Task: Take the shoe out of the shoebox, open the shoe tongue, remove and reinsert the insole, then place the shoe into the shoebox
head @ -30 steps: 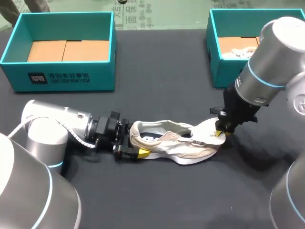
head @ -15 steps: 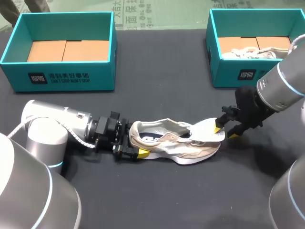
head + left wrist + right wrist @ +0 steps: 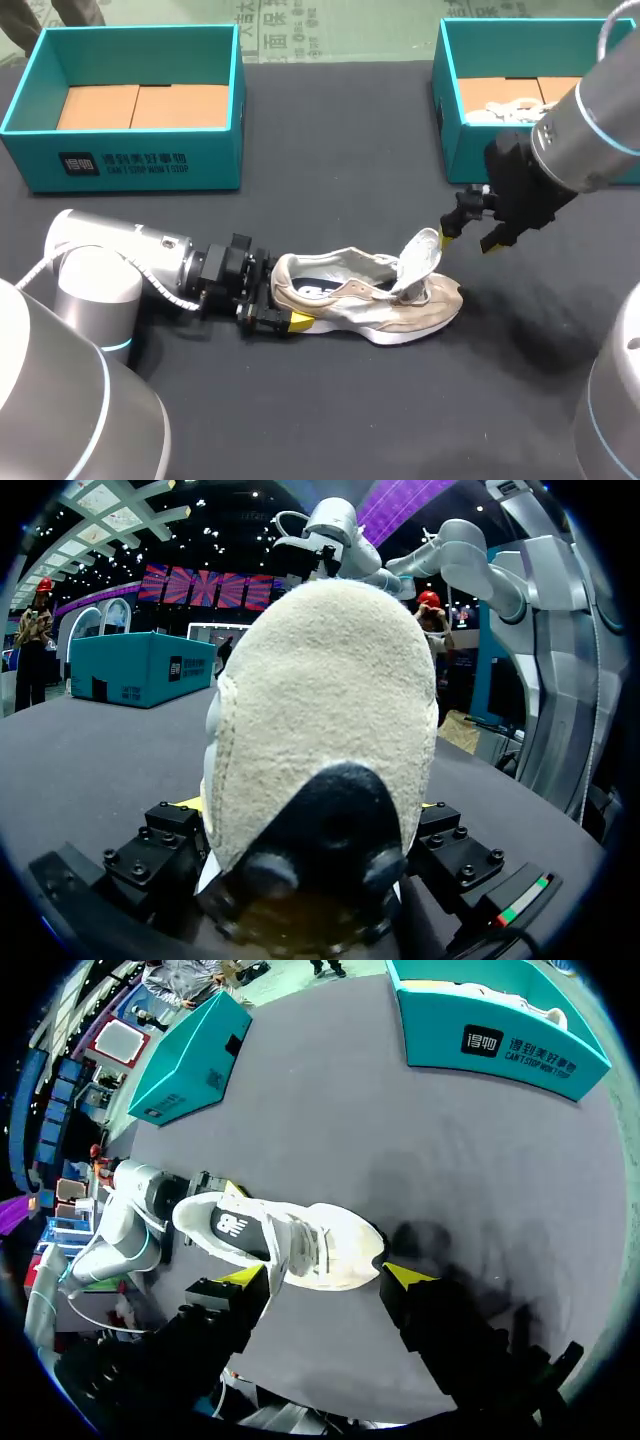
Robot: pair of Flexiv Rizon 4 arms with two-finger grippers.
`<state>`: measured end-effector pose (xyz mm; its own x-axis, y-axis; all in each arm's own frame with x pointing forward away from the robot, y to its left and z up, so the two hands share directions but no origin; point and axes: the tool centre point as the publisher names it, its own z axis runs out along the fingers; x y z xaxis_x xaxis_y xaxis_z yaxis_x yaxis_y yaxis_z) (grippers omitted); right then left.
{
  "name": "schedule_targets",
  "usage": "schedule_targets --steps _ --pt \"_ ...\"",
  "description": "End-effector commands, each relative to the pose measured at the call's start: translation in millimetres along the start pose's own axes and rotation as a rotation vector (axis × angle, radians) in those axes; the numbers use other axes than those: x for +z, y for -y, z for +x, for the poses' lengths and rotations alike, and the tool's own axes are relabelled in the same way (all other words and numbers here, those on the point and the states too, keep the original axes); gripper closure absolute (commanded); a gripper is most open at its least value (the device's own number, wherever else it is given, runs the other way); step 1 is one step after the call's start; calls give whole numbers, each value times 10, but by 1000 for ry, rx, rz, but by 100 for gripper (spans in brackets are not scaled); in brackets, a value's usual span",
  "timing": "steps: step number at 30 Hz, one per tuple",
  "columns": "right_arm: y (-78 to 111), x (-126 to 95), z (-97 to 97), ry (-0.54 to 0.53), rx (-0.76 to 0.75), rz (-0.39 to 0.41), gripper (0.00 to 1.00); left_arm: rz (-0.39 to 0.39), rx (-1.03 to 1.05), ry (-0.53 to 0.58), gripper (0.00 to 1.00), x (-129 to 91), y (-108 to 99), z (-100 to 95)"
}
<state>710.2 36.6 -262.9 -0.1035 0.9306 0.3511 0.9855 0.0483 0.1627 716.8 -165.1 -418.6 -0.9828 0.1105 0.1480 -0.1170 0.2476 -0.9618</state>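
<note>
A beige and white shoe (image 3: 365, 298) lies on its sole on the dark table, toe to the right. Its tongue (image 3: 418, 260) stands up, free of any finger. My left gripper (image 3: 278, 318) is at the heel (image 3: 320, 730), which sits between its wide-spread fingers; I see no squeeze, so it is open. My right gripper (image 3: 469, 235) hangs open above and right of the toe, touching nothing. From its wrist view the shoe (image 3: 285, 1243) lies below its spread yellow fingertips (image 3: 405, 1276), with the dark insole (image 3: 232, 1226) showing inside.
A teal shoebox (image 3: 140, 155) with a bare cardboard floor stands at the back left. A second teal shoebox (image 3: 480, 150) at the back right holds another pale shoe (image 3: 505, 108). My right arm hangs just in front of that box.
My right gripper let go of the tongue, opened, and rose back toward the right shoebox. The tongue, pulled flat over the toe before, sprang upright. The left arm and shoe stayed put.
</note>
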Motion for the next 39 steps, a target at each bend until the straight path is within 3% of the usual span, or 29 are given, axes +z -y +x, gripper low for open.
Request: schedule_targets --steps 1,5,10,11,12,16,17,18,19,22,26,38,39 --pt "-164 -262 235 223 -59 38 30 -1 -1 0 100 -3 -41 -16" --pt "-260 -352 467 309 -154 63 32 -1 -1 0 100 -3 -41 -16" --pt "-424 -315 789 398 -301 127 36 -1 -1 0 100 -3 -41 -16" --pt "-450 -298 853 403 -332 137 40 -1 -1 0 100 -3 -41 -16" --pt "-475 -278 913 419 -365 154 51 -1 -1 0 100 -3 -41 -16" --pt "-506 -211 1091 463 -467 190 69 -1 -1 0 100 -3 -41 -16" --pt "-505 -206 1125 457 -502 197 78 -1 -1 0 100 -3 -41 -16" --pt "-497 -203 1160 453 -534 200 94 -1 -1 0 100 -3 -41 -16" --pt "-496 -196 1190 458 -559 206 100 -1 -1 0 100 -3 -41 -16" --pt "-500 -177 1264 446 -643 227 100 -1 -1 0 100 -3 -41 -16" --pt "-480 -178 1382 320 -857 274 100 -1 -1 0 100 -3 -41 -16" --pt "-472 -170 1407 331 -860 288 100 -1 -1 0 100 -3 -41 -16" --pt "-447 -80 1427 328 -905 286 100 -1 -1 0 100 -3 -41 -16"
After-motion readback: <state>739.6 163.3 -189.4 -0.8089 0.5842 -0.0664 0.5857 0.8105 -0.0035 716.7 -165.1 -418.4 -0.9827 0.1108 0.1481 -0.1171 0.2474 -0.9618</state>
